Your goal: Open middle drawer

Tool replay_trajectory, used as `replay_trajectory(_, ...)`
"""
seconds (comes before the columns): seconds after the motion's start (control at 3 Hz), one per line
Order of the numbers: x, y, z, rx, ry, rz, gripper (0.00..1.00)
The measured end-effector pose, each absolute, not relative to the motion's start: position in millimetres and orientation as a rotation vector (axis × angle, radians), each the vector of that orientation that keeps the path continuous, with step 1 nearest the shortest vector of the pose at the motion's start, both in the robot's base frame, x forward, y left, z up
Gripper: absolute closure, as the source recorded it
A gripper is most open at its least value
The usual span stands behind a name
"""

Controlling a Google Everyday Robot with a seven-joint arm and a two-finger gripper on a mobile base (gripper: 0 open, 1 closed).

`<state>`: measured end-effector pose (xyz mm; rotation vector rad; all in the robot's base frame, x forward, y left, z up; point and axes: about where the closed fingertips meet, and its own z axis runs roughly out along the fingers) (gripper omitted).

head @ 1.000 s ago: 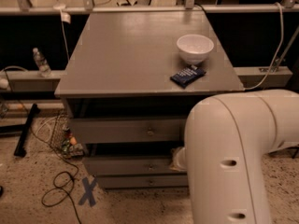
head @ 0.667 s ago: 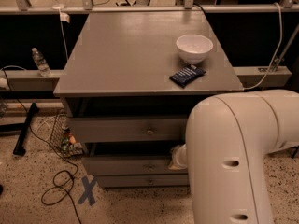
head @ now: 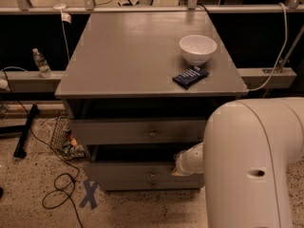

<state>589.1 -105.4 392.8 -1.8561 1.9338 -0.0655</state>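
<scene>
The claw (head: pixel 179 167) sits low in the camera view, at the end of a pale wrist that reaches out from the big white arm (head: pixel 256 165) filling the 4 o'clock corner. It is right at the dark gap above the middle drawer (head: pixel 128 171), over the right-hand end of that drawer's front. Only its blunt tip shows past the wrist; it is shut, but I cannot tell whether it has hold of anything.

The middle drawer is the shallow grey front just at 9 o'clock from the claw, with its small round knob (head: pixel 153 175) at the centre, well to the left of the claw and not touched by it. Directly under it lies the lowest drawer (head: pixel 128 185), a thin grey strip with its own small knob. At 11 o'clock from the claw is the taller top drawer (head: pixel 114 131), with shadow both above and below its front (how far any drawer stands out is hard to judge from this angle).

Above the drawers, the grey counter (head: pixel 128 56) carries a white bowl (head: pixel 197 48) at 12 o'clock from the claw, and a dark blue packet (head: pixel 191 76) just in front of the bowl, near the counter's front edge.

Further out, at 10 o'clock, a clear bottle (head: pixel 41 63) stands on a ledge left of the cabinet. At 8 o'clock a blue tape cross (head: pixel 89 194) marks the speckled floor beside a loop of black cable (head: pixel 57 189).
</scene>
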Motion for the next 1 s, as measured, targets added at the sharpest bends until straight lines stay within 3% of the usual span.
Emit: replay_trajectory(1.0,579.7,-110.0,397.3,-1.876,1.930,-0.077,1.00)
